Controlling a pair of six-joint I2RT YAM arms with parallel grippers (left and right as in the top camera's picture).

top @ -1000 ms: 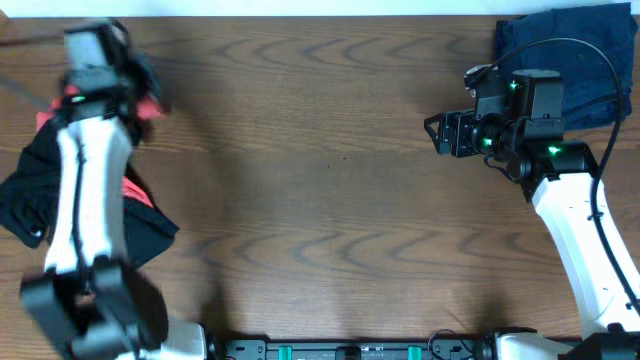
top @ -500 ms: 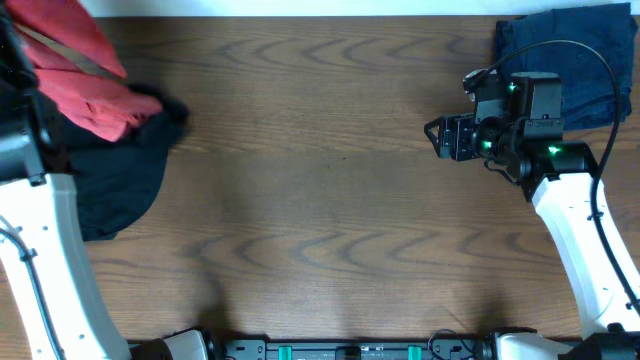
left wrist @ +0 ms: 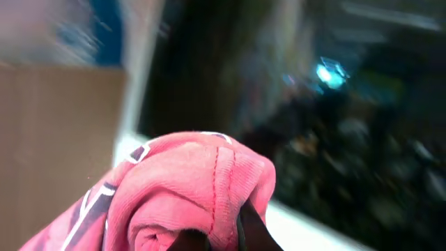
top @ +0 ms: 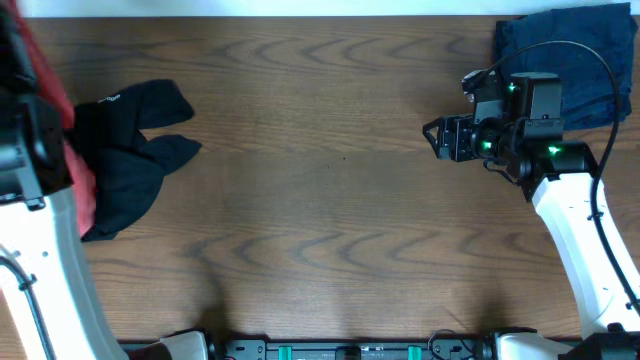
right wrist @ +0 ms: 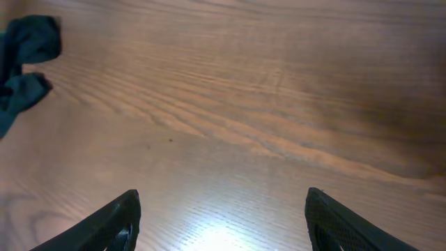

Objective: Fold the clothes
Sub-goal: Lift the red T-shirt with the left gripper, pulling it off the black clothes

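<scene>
The coral-red T-shirt (left wrist: 188,188) is bunched up with white-and-navy lettering showing, and my left gripper (left wrist: 221,238) is shut on a fold of it. In the overhead view the left arm (top: 30,140) rises close to the camera at the left edge, with strips of the red shirt (top: 50,70) beside it. A black garment (top: 125,155) lies crumpled on the table's left side, and shows as well in the right wrist view as the black garment (right wrist: 24,56). My right gripper (top: 441,138) hovers open over bare wood at the right, its right gripper (right wrist: 219,223) jaws wide apart and holding nothing.
A navy blue cloth (top: 585,55) lies in the far right corner behind the right arm. The wooden table (top: 320,200) spans the view between the arms. The table's front edge carries a black rail (top: 350,350).
The left arm has lifted the red shirt up and leftwards, mostly out of the overhead view. The black garment has come free and now lies uncovered. The right arm has barely moved.
</scene>
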